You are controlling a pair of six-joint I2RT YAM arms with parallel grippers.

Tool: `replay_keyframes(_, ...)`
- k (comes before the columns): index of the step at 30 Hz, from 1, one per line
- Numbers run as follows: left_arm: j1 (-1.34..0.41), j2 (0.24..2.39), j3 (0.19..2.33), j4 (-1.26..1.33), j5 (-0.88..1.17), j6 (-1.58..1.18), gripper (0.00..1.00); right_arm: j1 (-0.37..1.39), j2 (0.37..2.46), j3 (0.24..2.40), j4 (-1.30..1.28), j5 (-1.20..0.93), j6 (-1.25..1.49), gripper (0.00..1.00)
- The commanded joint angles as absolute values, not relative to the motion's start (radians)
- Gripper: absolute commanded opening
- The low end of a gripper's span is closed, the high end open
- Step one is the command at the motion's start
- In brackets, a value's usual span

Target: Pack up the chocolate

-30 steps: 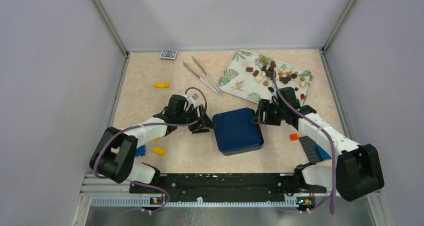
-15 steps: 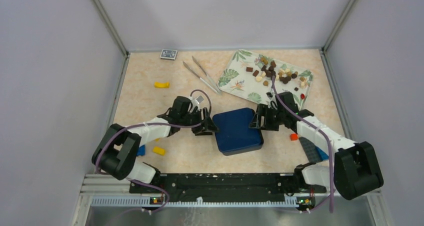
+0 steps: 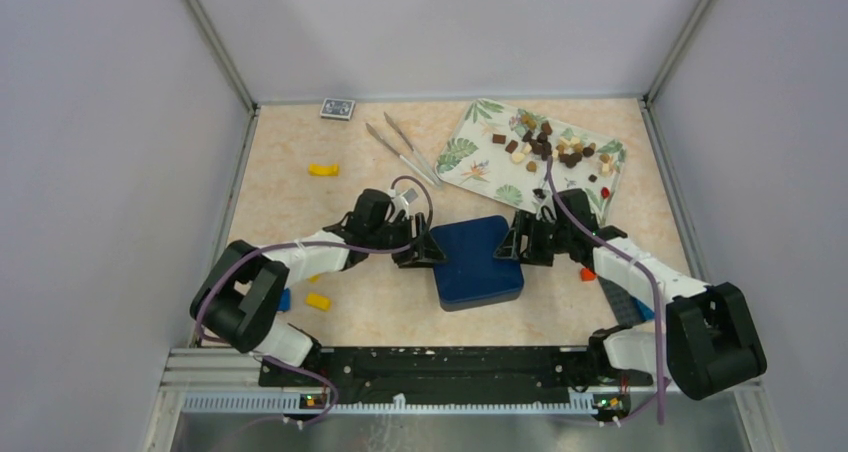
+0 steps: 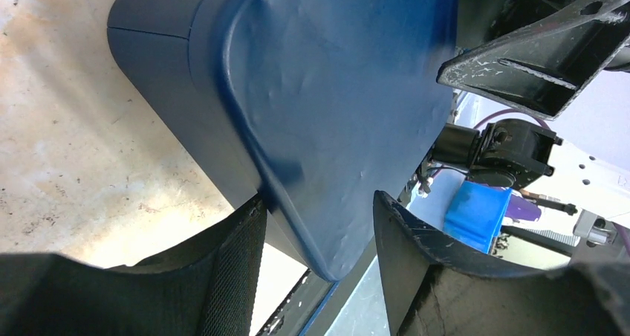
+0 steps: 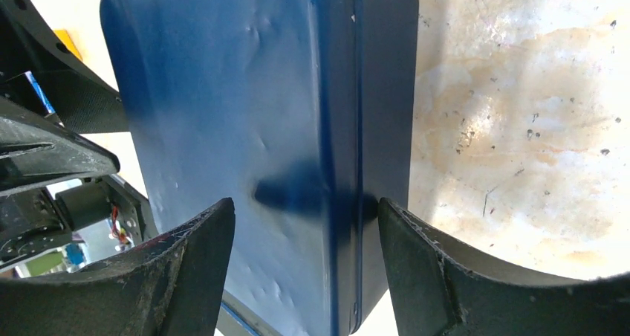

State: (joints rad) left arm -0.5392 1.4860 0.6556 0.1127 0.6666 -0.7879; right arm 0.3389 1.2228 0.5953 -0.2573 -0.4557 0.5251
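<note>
The chocolate (image 3: 550,147) lies as several small brown and cream pieces on a leaf-patterned tray (image 3: 470,157) at the back right. A closed dark blue box (image 3: 478,260) sits mid-table. My left gripper (image 3: 425,250) is open at the box's left edge; in the left wrist view the box (image 4: 312,91) has its corner between the fingers of that gripper (image 4: 319,239). My right gripper (image 3: 512,244) is open at the box's right edge; in the right wrist view that gripper (image 5: 306,232) straddles the lid seam of the box (image 5: 245,128).
Metal tongs (image 3: 405,150) and a card deck (image 3: 337,109) lie at the back. Yellow bricks (image 3: 322,169) (image 3: 318,300) and a blue brick (image 3: 283,300) lie left. An orange brick (image 3: 587,273) and a dark plate (image 3: 625,297) lie right.
Both grippers have moved inward from either side onto the blue box's edges. The box has stayed in about the same place.
</note>
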Motion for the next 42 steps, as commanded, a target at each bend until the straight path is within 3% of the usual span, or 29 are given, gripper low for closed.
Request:
replay_keyframes(1, -0.554, 1.507, 0.701, 0.179, 0.684, -0.790, 0.59, 0.340, 1.206, 0.569, -0.177, -0.528, 0.574, 0.69)
replay_keyframes(11, -0.554, 1.512, 0.710, 0.127, 0.642, -0.765, 0.59, 0.344, 1.158, 0.637, -0.345, -0.332, 0.494, 0.70)
replay_keyframes(15, -0.553, 1.517, 0.707, 0.114, 0.616, -0.755, 0.59, 0.365, 1.042, 0.698, -0.394, -0.210, 0.498, 0.81)
replay_keyframes(18, -0.554, 1.531, 0.706, 0.117, 0.614, -0.755, 0.59, 0.401, 1.004, 0.761, -0.435, -0.163, 0.486, 0.83)
replay_keyframes(25, -0.554, 1.548, 0.709, 0.124, 0.610, -0.757, 0.58, 0.538, 1.022, 0.826, -0.469, -0.153, 0.470, 0.83)
replay_keyframes(31, -0.553, 1.559, 0.713, 0.121, 0.607, -0.756, 0.58, 0.556, 1.028, 0.814, -0.512, -0.182, 0.452, 0.83)
replay_keyframes(37, -0.553, 1.553, 0.719, 0.113, 0.615, -0.759, 0.58, 0.602, 1.017, 0.938, -0.684, -0.156, 0.471, 0.83)
replay_keyframes(42, -0.553, 1.547, 0.717, 0.118, 0.612, -0.769, 0.58, 0.647, 1.018, 0.817, -0.624, -0.157, 0.522, 0.83)
